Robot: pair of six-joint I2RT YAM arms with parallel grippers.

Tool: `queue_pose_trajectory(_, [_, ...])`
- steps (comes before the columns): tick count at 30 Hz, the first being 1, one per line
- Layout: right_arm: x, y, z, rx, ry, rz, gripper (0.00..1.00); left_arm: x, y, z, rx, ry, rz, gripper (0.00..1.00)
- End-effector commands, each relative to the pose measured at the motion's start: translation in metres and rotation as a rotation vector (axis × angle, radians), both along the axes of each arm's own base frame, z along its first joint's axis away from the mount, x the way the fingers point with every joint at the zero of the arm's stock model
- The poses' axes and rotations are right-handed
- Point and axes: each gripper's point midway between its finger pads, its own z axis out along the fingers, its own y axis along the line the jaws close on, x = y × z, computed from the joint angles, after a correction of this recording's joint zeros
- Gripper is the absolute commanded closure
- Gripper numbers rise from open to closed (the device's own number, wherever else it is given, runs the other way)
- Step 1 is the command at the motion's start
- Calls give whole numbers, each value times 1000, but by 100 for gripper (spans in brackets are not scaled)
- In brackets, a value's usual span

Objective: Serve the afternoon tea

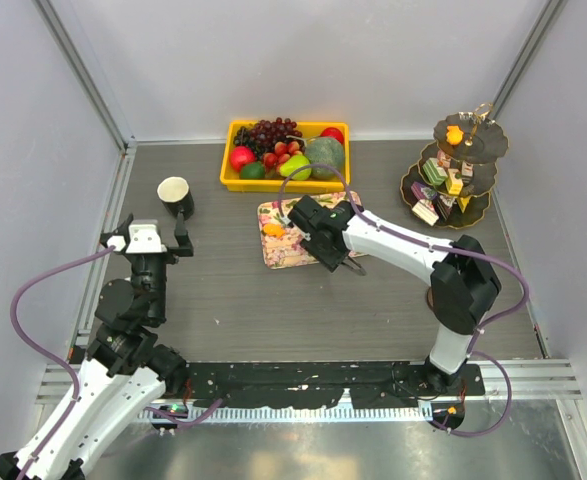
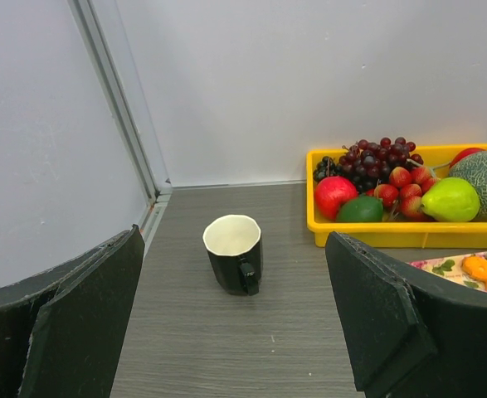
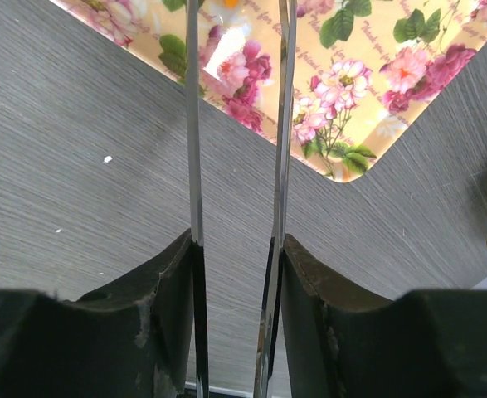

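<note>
A black cup (image 1: 176, 195) with a cream inside stands upright at the left. My left gripper (image 1: 154, 224) is wide open just short of it; the cup (image 2: 235, 253) shows ahead between the pads, apart from both. My right gripper (image 3: 237, 240) is shut on metal tongs (image 3: 193, 124), whose two thin blades reach out over the floral tray's corner. An orange pastry (image 1: 273, 229) lies on that tray near the tongs' tips. The dark gold-rimmed three-tier stand (image 1: 481, 208) at the right carries multicoloured cake pieces (image 1: 435, 172) and an orange pastry (image 1: 455, 133) on top.
A yellow bin (image 1: 285, 184) of fruit sits at the back centre, also seen in the left wrist view (image 2: 367, 236). The floral tray (image 1: 285, 256) lies in front of it. Grey walls close in on the left, back and right.
</note>
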Motion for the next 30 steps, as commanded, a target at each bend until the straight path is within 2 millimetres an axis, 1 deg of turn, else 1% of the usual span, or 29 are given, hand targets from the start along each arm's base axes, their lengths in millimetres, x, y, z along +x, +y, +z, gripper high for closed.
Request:
queue_pose_trajectory(1, [11, -1, 22, -9, -69, -13, 60, -5, 2, 15, -34, -47, -6, 1])
queue_pose_trajectory(3, [11, -2, 30, 4, -83, -16, 63, -5, 2, 15, -36, -50, -6, 1])
queue_pose_trajectory(4, [11, -2, 33, 11, -88, -17, 64, -5, 2, 15, -35, -48, -6, 1])
queue_pose_trajectory(6, [10, -1, 46, 44, -106, -15, 65, -5, 2, 16, -36, -50, -6, 1])
queue_pose_trajectory(8, [10, -4, 66, 85, -146, -29, 65, -5, 2, 15, -36, -50, -5, 1])
queue_pose_trajectory(9, [10, -8, 71, 91, -151, -39, 65, -5, 2, 16, -35, -50, -6, 1])
queue_pose_trajectory(10, [11, -9, 83, 111, -171, -46, 65, -5, 1, 15, -35, -49, -7, 1])
queue_pose_trajectory(11, [11, -16, 89, 103, -183, -64, 65, -5, 2, 16, -36, -50, -7, 1])
queue_pose_trajectory(12, [11, -18, 101, 124, -202, -68, 65, -5, 2, 17, -36, -51, -7, 1])
queue_pose_trajectory(13, [10, -25, 106, 122, -201, -78, 65, -5, 2, 16, -36, -51, -6, 1])
queue_pose_trajectory(14, [10, -28, 119, 143, -224, -83, 65, -5, 2, 15, -36, -50, -7, 1])
queue_pose_trajectory(15, [10, -37, 125, 136, -233, -106, 65, -5, 2, 16, -37, -51, -6, 1])
queue_pose_trajectory(16, [12, -43, 138, 156, -264, -126, 65, -5, 2, 16, -36, -51, -7, 1])
queue_pose_trajectory(17, [12, -53, 144, 153, -268, -155, 65, -5, 2, 15, -35, -48, -6, 1])
queue_pose_trajectory(18, [13, -60, 156, 175, -293, -176, 65, -5, 2, 16, -34, -50, -6, 1])
queue_pose_trajectory(19, [15, -74, 162, 175, -299, -219, 65, -5, 2, 15, -35, -48, -5, 1])
queue_pose_trajectory(20, [16, -88, 173, 191, -319, -262, 65, -5, 2, 16, -34, -50, -6, 1])
queue_pose_trajectory(21, [16, -97, 179, 201, -331, -288, 65, -5, 2, 15, -34, -48, -6, 1])
queue_pose_trajectory(22, [17, -112, 191, 213, -356, -332, 65, -5, 2, 16, -36, -51, -4, 1])
queue_pose_trajectory(23, [16, -119, 202, 233, -383, -352, 65, -6, 3, 16, -35, -52, -4, 1])
queue_pose_trajectory(24, [18, -134, 207, 232, -399, -398, 65, -5, 3, 16, -34, -51, 0, 1])
queue_pose_trajectory(25, [17, -141, 218, 248, -428, -421, 65, -5, 3, 16, -34, -51, -2, 1])
queue_pose_trajectory(26, [20, -157, 222, 245, -451, -478, 65, -5, 2, 15, -33, -50, -2, 1])
queue_pose_trajectory(27, [19, -165, 231, 258, -479, -507, 65, -5, 3, 15, -33, -50, 0, 1])
queue_pose_trajectory(28, [21, -180, 235, 257, -497, -560, 65, -5, 2, 16, -33, -50, -2, 1])
queue_pose_trajectory(29, [21, -187, 241, 264, -517, -584, 64, -4, 2, 15, -33, -49, -4, 1])
queue_pose_trajectory(30, [22, -203, 244, 259, -533, -643, 64, -5, 2, 16, -34, -50, -4, 1])
